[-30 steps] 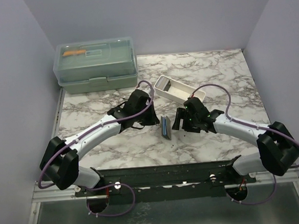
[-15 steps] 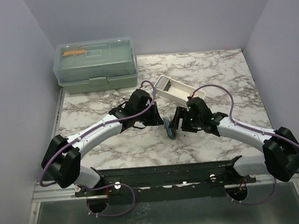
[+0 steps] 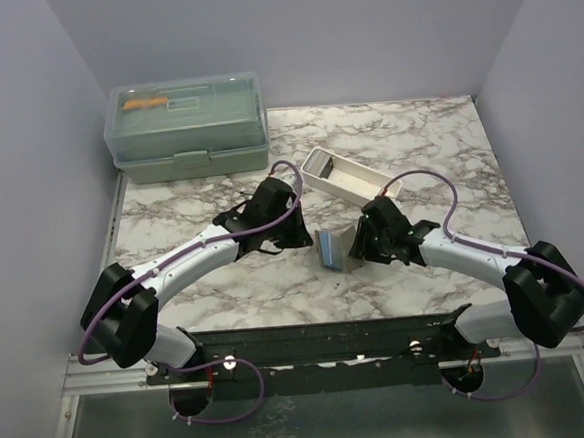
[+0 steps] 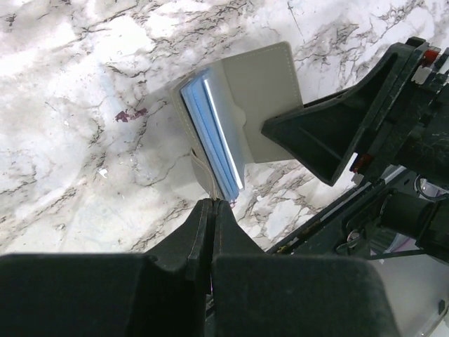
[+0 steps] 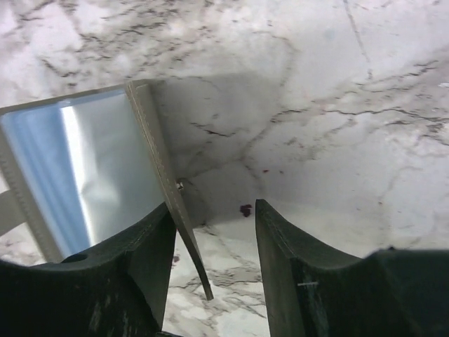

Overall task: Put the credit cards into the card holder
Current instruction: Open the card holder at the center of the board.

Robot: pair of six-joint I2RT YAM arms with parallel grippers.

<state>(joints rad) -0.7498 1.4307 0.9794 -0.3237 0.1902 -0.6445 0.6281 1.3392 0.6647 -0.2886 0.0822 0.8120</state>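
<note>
The grey-olive card holder [image 3: 332,248] stands part open in a V between my two grippers. In the left wrist view its cover [image 4: 266,91] faces up, and a light blue credit card [image 4: 219,144] and other card edges show inside. My left gripper [image 3: 311,236] is shut [image 4: 211,203] on a thin tan flap at the holder's near edge. My right gripper [image 3: 356,243] is open [image 5: 212,210]. The holder's cover flap [image 5: 151,133] stands between its fingers, against the left finger [image 5: 151,246]. No loose cards show on the table.
A long white tray [image 3: 344,178] lies just behind the grippers. A big green lidded box [image 3: 187,126] stands at the back left. The marble table [image 3: 437,149] is walled on the left, back and right.
My right gripper has barely moved. The holder has gone from a narrow closed shape to a V with its cover swung out. My left gripper has barely moved.
</note>
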